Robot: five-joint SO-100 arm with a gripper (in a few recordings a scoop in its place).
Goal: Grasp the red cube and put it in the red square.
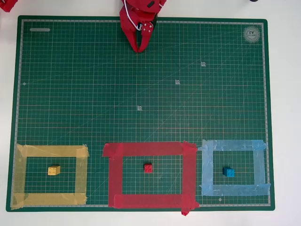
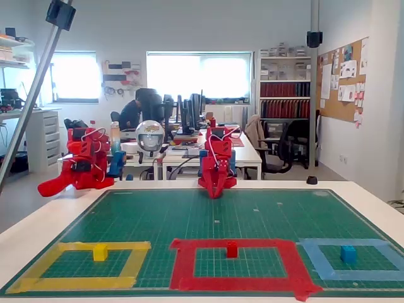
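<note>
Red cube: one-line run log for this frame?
red cube: inside red square | gripper: shut, far edge of mat, holding nothing | yellow, blue cubes: in matching frames

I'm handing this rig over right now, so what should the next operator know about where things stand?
Hand: parked at the far edge of the green mat, pointing down, fingers together, holding nothing.

The red cube sits inside the red square, near its middle, clear of the tape; the fixed view shows the same.

The yellow cube is inside the yellow tape frame; the blue cube is inside the light-blue tape frame.

Done: the red cube lies in its square, so the placement looks complete.

Left: seemingly nothing.
</note>
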